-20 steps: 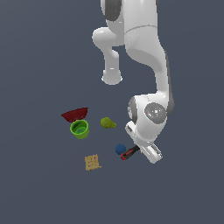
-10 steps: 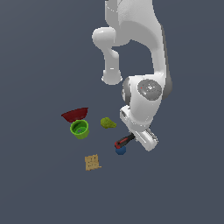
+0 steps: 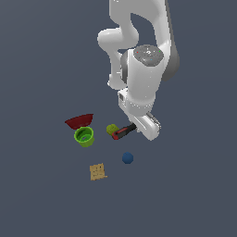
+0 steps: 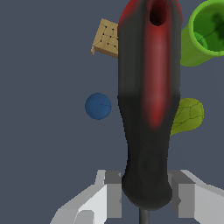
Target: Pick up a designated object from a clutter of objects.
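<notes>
Up close, in the wrist view, the gripper (image 4: pixel 144 197) has its two fingers (image 4: pixel 111 194) closed against the narrow end of the screwdriver (image 4: pixel 148 100), whose red-and-black handle juts forward away from the camera. Past the handle lie the ball (image 4: pixel 98 106), the olive lump (image 4: pixel 187 114), the cracker (image 4: pixel 106 38) and the cup (image 4: pixel 205 33), all apart from one another. In the exterior view the screwdriver (image 3: pixel 124 132) hangs from the gripper (image 3: pixel 139 127), raised off the floor, its handle tip near the lump (image 3: pixel 111 129). The ball (image 3: pixel 127 158) sits below it; the bowl (image 3: pixel 78 121) touches the cup (image 3: pixel 84 136) on the exterior view's left.
</notes>
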You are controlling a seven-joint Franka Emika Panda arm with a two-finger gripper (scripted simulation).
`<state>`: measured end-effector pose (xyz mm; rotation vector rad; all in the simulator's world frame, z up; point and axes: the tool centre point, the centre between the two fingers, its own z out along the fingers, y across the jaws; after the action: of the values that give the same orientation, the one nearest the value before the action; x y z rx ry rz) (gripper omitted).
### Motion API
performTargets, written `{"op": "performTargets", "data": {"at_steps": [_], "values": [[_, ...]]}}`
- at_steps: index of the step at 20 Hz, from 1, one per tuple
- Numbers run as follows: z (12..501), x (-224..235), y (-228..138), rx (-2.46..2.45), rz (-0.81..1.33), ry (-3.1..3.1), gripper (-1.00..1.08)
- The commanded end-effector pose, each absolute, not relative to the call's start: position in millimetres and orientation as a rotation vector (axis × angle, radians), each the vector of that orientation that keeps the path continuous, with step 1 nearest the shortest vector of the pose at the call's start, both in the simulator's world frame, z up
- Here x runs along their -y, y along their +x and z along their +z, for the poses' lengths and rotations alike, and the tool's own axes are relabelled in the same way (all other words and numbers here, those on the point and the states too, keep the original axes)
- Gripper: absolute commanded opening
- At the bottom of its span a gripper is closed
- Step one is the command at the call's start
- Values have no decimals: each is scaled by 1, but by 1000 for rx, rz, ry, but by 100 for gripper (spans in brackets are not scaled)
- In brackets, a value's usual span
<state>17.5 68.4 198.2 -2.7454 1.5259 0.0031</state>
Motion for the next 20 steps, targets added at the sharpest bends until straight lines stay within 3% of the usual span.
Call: {"op": "performTargets", "data": {"at_steps": [1,20], "values": [[221,-59,8,-1525,2,-2745,-100],[388,13,-56,-1526,1,-2745,-100]]}}
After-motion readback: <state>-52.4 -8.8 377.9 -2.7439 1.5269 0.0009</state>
